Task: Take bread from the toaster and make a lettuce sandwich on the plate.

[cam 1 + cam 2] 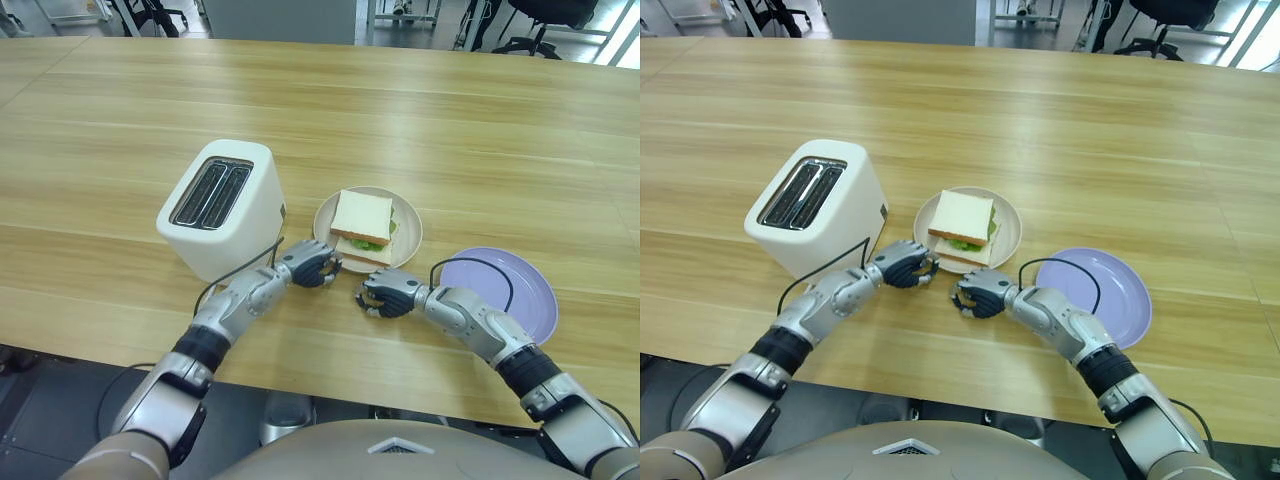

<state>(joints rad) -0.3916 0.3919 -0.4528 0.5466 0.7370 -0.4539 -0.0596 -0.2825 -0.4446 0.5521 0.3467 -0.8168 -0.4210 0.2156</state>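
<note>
Now fingers on both sides are curled, holding nothing: left hand (310, 265) and right hand (388, 295) sit just beside the plate (408, 238), where the sandwich (362, 225) lies stacked. To finish well, I'd pull both hands back level, clear of the rim.

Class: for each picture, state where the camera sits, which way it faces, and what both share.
Left eye view: on the robot's head, facing forward and down at the table; its left hand and right hand show.
Right eye view: same head, slightly rightward, same aim; same hands.
Shared: toaster, sandwich on its plate, purple plate.
</note>
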